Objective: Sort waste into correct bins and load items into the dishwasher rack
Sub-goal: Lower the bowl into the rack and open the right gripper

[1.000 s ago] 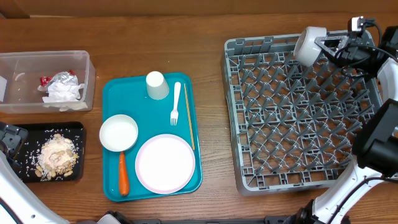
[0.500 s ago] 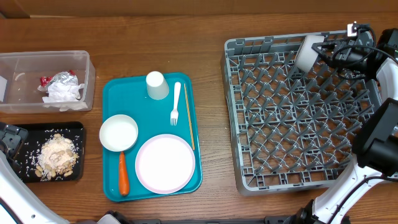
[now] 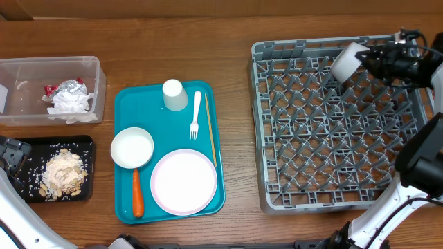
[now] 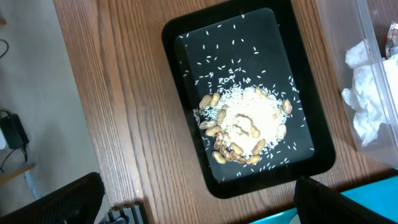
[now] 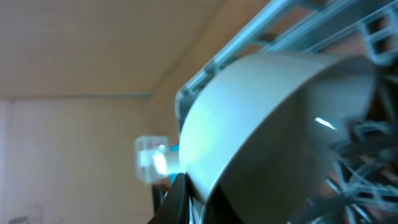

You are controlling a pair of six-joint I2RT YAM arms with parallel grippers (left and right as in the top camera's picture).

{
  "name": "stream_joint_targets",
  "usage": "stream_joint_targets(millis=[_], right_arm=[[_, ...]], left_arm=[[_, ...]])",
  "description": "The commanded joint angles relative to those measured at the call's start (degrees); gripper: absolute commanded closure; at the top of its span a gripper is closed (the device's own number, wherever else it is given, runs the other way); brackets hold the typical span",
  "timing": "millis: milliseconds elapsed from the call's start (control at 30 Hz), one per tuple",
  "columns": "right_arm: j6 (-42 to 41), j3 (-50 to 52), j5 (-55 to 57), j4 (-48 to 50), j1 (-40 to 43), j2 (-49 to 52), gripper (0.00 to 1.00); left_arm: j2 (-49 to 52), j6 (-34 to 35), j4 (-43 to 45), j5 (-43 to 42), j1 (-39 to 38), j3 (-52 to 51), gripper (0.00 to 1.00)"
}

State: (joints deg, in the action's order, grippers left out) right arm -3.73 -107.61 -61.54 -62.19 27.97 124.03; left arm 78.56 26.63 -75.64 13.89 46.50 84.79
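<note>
The right gripper (image 3: pixel 368 59) is clamped tight on the rim of a small white bowl (image 3: pixel 346 62), holding it at the far edge of the grey dishwasher rack (image 3: pixel 325 187), right of the middle. The bowl is tipped nearly on edge, its rounded underside turned up and left, its mouth toward the gripper, and its rim slanting from far right to near left. The left gripper (image 3: pixel 14 153) hangs spread wide and empty by the black tray (image 4: pixel 186 50) of food scraps (image 4: pixel 249 124).

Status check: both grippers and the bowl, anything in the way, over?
Right gripper shut on white bowl, tilted over far edge of rack. Left gripper open above black tray. Rack otherwise empty.
</note>
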Motion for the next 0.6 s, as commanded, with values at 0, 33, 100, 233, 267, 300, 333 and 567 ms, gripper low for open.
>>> stream_joint_targets(millis=[0,33,100,233,267,300,333,567], right_arm=[[-0.79,-6.49,25.86,-6.36,2.64,0.07,0.87],[-0.87,-8.79,28.04,-8.72,2.64,0.07,0.81],[-1.68,-12.66,31.04,-12.57,2.64,0.07,0.7],[-6.86,-22.67,42.45,-22.51,2.58,0.07,0.61],[-7.13,-24.74,44.0,-24.44,2.58,0.07,0.6],[-7.58,-27.02,45.35,-26.6,2.58,0.07,0.58],[-8.46,-29.49,46.6,-28.87,2.58,0.07,0.54],[-9.49,-37.9,46.29,-34.88,1.53,-2.58,0.25]], left_arm=[[0.2,0.59,0.0,-0.24,0.07,1.18,0.0],[0.2,0.59,0.0,-0.24,0.07,1.18,0.0],[0.2,0.59,0.0,-0.24,0.07,1.18,0.0],[0.2,0.59,0.0,-0.24,0.07,1.18,0.0],[0.2,0.59,0.0,-0.24,0.07,1.18,0.0],[0.2,0.59,0.0,-0.24,0.07,1.18,0.0],[0.2,0.59,0.0,-0.24,0.07,1.18,0.0],[0.2,0.59,0.0,-0.24,0.07,1.18,0.0]])
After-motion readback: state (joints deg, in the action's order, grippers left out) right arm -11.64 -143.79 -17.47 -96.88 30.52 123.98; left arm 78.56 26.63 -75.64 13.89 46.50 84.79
